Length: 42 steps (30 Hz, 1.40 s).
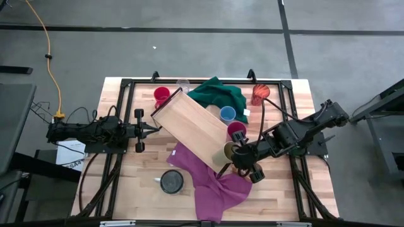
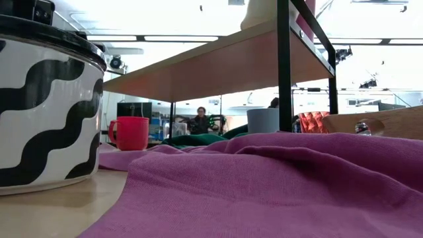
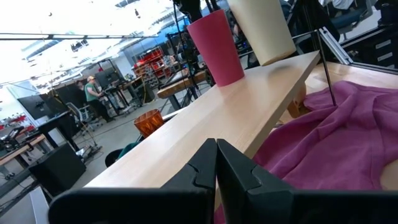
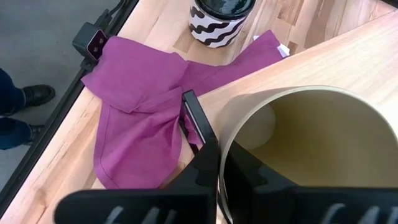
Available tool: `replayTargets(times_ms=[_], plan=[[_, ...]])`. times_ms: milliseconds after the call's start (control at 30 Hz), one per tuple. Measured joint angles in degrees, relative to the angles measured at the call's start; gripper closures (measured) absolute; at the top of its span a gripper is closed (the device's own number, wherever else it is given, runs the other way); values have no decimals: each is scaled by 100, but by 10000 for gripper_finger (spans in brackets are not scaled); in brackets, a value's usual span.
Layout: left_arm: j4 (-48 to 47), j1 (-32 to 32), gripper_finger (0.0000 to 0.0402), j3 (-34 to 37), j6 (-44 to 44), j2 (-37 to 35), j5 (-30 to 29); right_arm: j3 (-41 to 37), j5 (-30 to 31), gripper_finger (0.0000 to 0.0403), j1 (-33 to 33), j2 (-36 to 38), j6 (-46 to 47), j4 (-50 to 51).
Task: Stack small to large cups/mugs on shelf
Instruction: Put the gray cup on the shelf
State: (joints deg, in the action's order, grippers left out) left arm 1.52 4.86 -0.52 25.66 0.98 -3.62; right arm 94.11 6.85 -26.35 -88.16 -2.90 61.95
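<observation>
Right then, my right claw [image 4: 217, 163] was pinched on the rim of the beige cup [image 4: 305, 149], one finger inside and one outside, the cup standing on the shelf [image 1: 189, 126] at its near end. Just beyond it on the board stood the magenta cup [image 1: 237, 129]. Below the shelf's edge lay the purple cloth [image 4: 143, 118], and past that the black cup [image 4: 221, 18] with its wavy white pattern. My left claw [image 3: 216, 163] was pressed together and held nothing, pointing along the shelf's other end. On the table sat the red mug [image 1: 161, 96], blue cup [image 1: 227, 114], orange cup [image 1: 260, 93], clear glass [image 1: 183, 84] and green cloth [image 1: 218, 94].
</observation>
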Motion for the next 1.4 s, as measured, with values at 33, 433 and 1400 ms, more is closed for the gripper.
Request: replayTargets(times_ms=[33,433,1400], plan=[[-2,0,401,1,-1,-1,-2,0,0,400,0,0,4,0],[-2,0,401,-1,-1,0,0,0,59,377,11,0,4,9],[0,0,401,1,-1,-1,-2,0,186,377,120,-159,-142,-363]])
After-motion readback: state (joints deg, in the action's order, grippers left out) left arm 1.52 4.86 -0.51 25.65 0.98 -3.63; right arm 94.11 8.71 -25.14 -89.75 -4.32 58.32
